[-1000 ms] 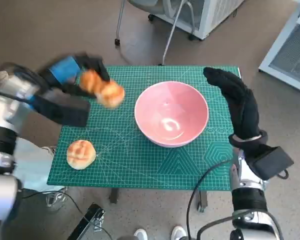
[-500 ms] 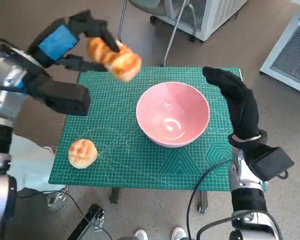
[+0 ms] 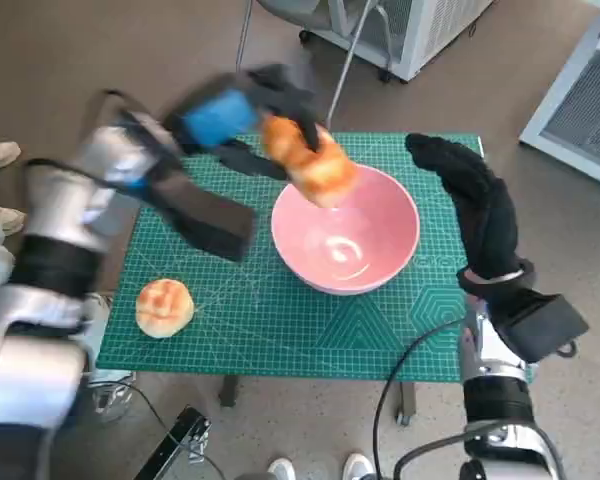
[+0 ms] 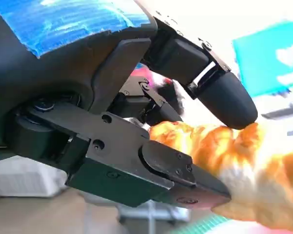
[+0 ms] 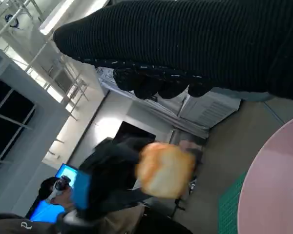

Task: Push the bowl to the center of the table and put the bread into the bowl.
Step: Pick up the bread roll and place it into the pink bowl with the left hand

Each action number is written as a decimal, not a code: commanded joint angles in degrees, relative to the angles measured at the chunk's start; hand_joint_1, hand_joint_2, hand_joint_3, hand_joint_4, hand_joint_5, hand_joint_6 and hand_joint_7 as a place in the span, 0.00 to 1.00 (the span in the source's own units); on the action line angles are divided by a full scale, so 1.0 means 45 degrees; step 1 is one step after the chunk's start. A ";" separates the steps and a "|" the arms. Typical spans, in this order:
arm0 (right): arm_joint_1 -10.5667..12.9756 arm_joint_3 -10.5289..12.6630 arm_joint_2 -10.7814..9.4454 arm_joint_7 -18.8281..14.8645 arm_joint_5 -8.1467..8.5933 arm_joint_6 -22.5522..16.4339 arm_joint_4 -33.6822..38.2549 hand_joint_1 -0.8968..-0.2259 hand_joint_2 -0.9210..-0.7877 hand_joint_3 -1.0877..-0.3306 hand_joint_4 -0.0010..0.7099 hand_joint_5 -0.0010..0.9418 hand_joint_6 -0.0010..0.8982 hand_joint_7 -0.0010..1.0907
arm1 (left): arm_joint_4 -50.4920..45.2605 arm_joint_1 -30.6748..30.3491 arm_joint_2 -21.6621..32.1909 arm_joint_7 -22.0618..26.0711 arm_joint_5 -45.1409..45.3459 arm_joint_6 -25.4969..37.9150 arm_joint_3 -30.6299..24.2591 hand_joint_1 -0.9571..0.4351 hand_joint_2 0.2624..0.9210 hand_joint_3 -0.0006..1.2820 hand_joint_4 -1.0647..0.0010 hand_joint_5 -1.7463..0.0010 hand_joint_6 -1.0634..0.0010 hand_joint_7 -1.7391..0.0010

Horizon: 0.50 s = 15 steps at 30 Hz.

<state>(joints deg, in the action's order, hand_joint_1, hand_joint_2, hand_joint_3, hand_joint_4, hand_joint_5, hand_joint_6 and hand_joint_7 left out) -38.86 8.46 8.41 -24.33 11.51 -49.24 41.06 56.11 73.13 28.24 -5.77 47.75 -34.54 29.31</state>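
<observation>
Over the far rim of the pink bowl (image 3: 345, 228), in the head view, a bread roll (image 3: 308, 160) is being held by the left hand (image 3: 242, 118), fingers closed round it. The roll is being kept above the bowl's rim, not yet inside, presumably so it can be dropped in. The bowl is sitting about mid-mat on the green cutting mat (image 3: 260, 320), just right of the left hand and just left of the right hand (image 3: 477, 205), so the push looks done. The right hand is being held flat and upright beside the bowl, fingers extended, holding nothing; it is idle. A second roll (image 3: 164, 306) is lying on the mat below the left forearm, well apart from the bowl.

In the left wrist view, the bread roll (image 4: 234, 170) is being pinched between the black fingers (image 4: 210, 80), thumb underneath. Grip looks secure. Mat and bowl are only being glimpsed as blurred colour past the fingers.

In the right wrist view, the glove (image 5: 195, 44) is being shown with nothing in it. Beyond its fingers the roll (image 5: 165, 168) is being carried by the left hand (image 5: 107, 180), blurred, near the bowl's rim (image 5: 273, 180). A person is sitting in the background.
</observation>
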 commanded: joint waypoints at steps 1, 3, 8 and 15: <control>0.0500 0.0001 0.0042 -0.0167 0.0212 0.0161 -0.0059 0.47 0.00 0.44 0.60 0.05 0.04 0.77 | 0.1092 0.0530 -0.0892 -0.0192 0.0292 0.0139 0.0517 0.69 1.00 0.10 0.51 0.29 0.38 0.29; 0.0550 0.0008 0.0051 -0.0177 0.0229 0.0148 -0.0079 0.47 0.00 0.44 0.60 0.05 0.04 0.77 | 0.1465 0.0564 -0.1232 -0.0258 0.0384 0.0252 0.0701 0.69 1.00 0.10 0.51 0.29 0.38 0.29; 0.0695 0.0029 0.0083 -0.0209 0.0321 0.0201 -0.0219 0.46 0.00 0.44 0.60 0.05 0.04 0.77 | 0.2160 0.0479 -0.1901 -0.0283 0.0582 0.0582 0.1157 0.69 1.00 0.10 0.51 0.27 0.39 0.30; 0.0879 0.0024 0.0137 -0.0142 0.0377 0.0264 -0.0429 0.46 0.00 0.44 0.60 0.04 0.05 0.76 | 0.2797 0.0281 -0.2427 -0.0029 0.0684 0.0974 0.1634 0.69 1.00 0.16 0.58 0.23 0.48 0.25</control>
<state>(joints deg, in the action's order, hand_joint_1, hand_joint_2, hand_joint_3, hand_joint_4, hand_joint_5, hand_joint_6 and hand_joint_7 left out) -36.73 8.57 8.78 -24.69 13.11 -48.89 39.38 67.50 74.23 17.85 -6.28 50.93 -31.01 36.20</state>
